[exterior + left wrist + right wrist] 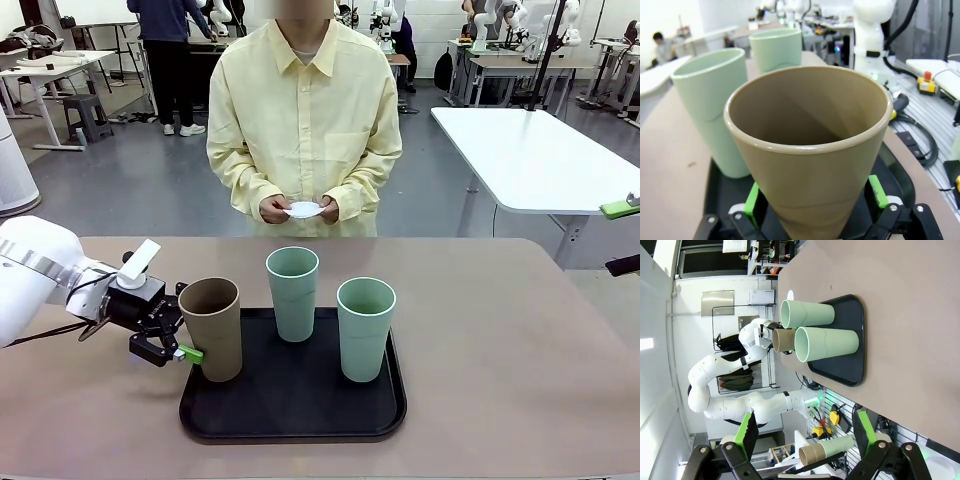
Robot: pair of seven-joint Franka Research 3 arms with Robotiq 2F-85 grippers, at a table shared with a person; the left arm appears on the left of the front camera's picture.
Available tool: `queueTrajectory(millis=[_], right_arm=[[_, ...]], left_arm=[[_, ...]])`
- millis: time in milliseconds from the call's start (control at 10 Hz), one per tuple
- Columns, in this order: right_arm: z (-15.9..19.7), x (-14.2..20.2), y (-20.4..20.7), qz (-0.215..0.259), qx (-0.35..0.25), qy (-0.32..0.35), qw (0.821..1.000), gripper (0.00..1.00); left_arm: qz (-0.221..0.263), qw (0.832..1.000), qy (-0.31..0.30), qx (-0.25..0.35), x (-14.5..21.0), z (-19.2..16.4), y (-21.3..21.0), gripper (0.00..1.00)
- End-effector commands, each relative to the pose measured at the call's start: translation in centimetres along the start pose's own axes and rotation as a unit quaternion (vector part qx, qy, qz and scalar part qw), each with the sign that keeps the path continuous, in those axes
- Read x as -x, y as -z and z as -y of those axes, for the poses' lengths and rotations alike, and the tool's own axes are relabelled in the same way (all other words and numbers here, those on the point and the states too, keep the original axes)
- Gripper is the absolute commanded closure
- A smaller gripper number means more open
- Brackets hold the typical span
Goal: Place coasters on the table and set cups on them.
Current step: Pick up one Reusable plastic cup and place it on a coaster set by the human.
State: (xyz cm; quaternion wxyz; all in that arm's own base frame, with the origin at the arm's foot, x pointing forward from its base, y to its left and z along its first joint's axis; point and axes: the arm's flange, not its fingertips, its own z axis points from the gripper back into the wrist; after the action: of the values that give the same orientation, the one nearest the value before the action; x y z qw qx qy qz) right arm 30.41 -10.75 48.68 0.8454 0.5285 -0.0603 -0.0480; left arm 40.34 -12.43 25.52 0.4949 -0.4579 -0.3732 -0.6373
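Brown cup (pixel 810 125) at 9 o'clock of the black tray (pixel 300 425) is straddled low by the left gripper (pixel 815 200), jaws spread wide, nothing clamped; probably light, stiff, kinda slick, so best squeezed mid-wall; right gripper (pixel 806 432) gaping, empty.

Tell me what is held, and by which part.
The person's hands hold a white coaster by its edges. The left gripper only straddles the brown cup's lower wall, jaws open; the right gripper is empty.

brown cup (pixel 211 328) matte plastic | tray (pixel 290 420) smooth satin plastic | table (pixel 500 350) matte, smooth
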Motion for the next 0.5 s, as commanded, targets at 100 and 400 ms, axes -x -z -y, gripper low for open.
queueTrajectory(millis=[100, 400], right_arm=[[-0.1, -0.35, 0.2, 0.005, -0.018, -0.009, 1.0, 0.0], [-0.1, -0.35, 0.2, 0.005, -0.018, -0.009, 1.0, 0.0]], left_arm=[[0.014, 1.0, 0.014, -0.007, 0.49, -0.62, 1.09, 0.38], [0.016, 1.0, 0.014, -0.003, 0.2, -0.3, 0.83, 1.0]])
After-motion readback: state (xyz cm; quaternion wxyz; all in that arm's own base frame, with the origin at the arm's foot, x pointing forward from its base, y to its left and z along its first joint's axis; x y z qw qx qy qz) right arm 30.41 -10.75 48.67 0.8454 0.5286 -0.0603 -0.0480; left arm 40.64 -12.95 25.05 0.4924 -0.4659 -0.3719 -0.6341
